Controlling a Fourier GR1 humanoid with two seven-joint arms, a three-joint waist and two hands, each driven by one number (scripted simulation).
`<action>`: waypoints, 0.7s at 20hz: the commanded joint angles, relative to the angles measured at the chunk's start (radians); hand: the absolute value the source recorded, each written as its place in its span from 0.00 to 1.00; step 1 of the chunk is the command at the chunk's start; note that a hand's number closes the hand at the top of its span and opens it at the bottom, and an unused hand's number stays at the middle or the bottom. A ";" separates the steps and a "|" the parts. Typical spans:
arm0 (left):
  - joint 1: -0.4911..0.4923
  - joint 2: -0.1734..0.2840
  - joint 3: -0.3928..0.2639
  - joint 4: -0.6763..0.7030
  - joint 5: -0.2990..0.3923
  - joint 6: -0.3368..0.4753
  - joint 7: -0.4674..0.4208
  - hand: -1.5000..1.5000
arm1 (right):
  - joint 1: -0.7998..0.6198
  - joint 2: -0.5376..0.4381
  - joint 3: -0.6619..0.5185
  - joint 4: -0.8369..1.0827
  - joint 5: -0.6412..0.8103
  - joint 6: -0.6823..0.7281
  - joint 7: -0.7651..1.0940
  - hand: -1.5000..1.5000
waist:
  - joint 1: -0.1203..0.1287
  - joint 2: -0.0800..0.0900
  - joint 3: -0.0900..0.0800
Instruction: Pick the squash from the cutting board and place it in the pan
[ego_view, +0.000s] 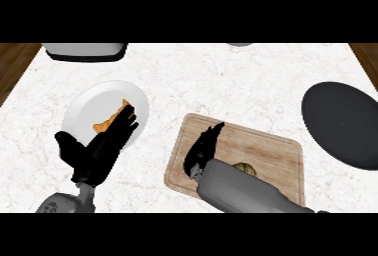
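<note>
Hovering over the cutting board (273, 145), right hand (203, 150) fingers straight, pressed together; squash (246, 168) just behind them, seemingly untouched; pan (343, 125) far right; left hand (96, 147) fingers spread, relaxed.

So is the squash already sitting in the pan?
No, the squash lies on the cutting board beside the right forearm, and the dark pan at the counter's right holds nothing visible.

A white marble counter (244, 80) with faint reddish veins fills most of the frame. Brown wooden floor (15, 62) shows in the upper left and upper right corners.
</note>
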 joint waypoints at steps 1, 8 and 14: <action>0.028 -0.006 -0.008 -0.012 -0.009 -0.002 -0.010 0.50 | 0.067 0.038 0.040 0.009 -0.010 0.088 0.230 0.00 | 0.006 0.013 0.004; 0.011 -0.038 -0.003 0.027 -0.023 0.002 -0.033 0.50 | 0.020 0.039 0.052 0.035 0.037 0.165 0.237 0.00 | -0.003 0.014 0.004; -0.052 -0.014 0.055 0.085 -0.001 -0.046 -0.010 0.50 | 0.013 0.039 0.016 0.020 0.085 0.195 0.195 0.00 | -0.022 0.018 0.004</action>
